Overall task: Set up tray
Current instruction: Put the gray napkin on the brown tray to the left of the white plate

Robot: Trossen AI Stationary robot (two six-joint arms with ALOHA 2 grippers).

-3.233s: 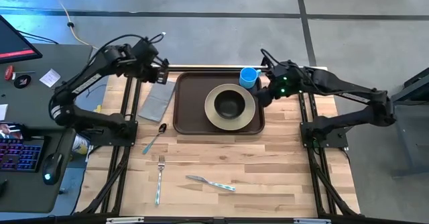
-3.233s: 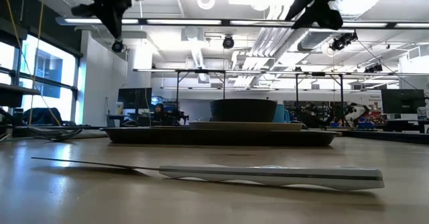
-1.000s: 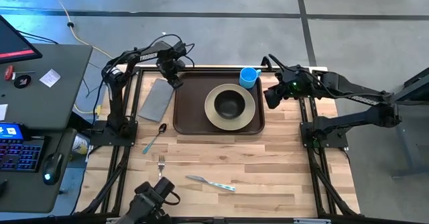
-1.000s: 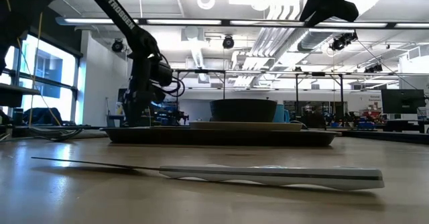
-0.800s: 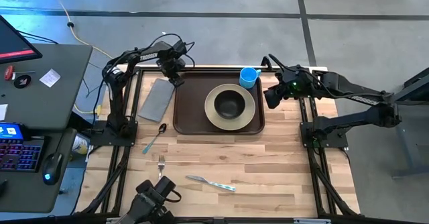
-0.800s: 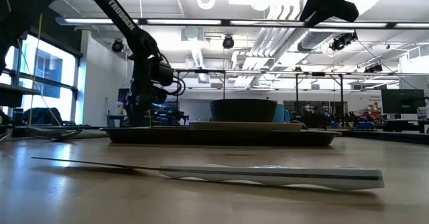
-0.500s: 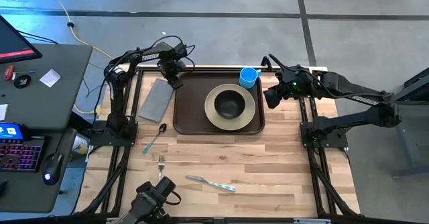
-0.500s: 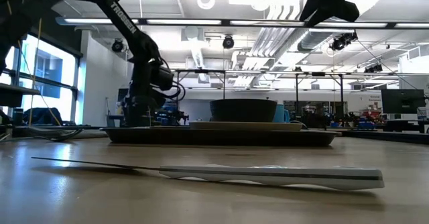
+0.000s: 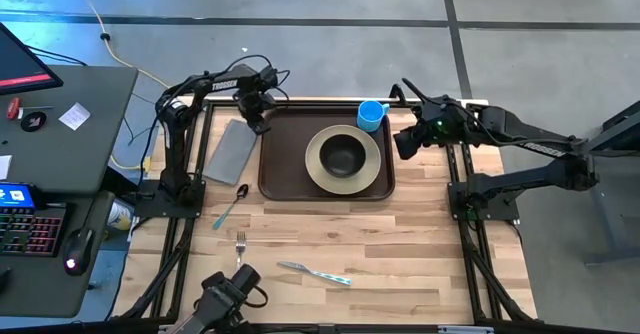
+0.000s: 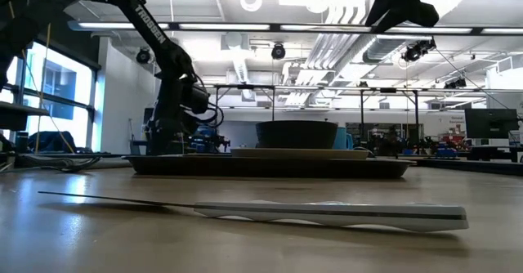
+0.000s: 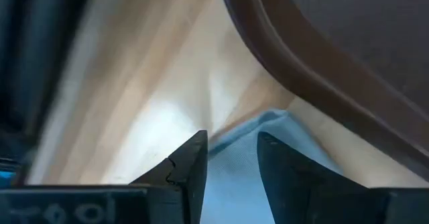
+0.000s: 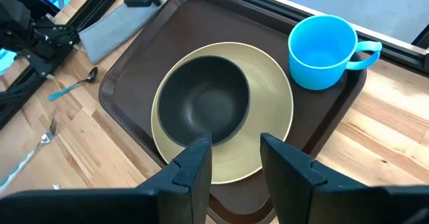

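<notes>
Brown tray (image 9: 275, 159) rests on the light wooden table (image 9: 400, 254).

overhead, table-level, two wrist close-ups

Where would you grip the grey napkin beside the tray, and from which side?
Judging by its pose, take the napkin at its far corner next to the tray, coming down from above. It lies flat on the table, so only an edge or corner gives the fingers something to pinch. The left hand is already low over that corner, fingers either side of the cloth edge.
</notes>
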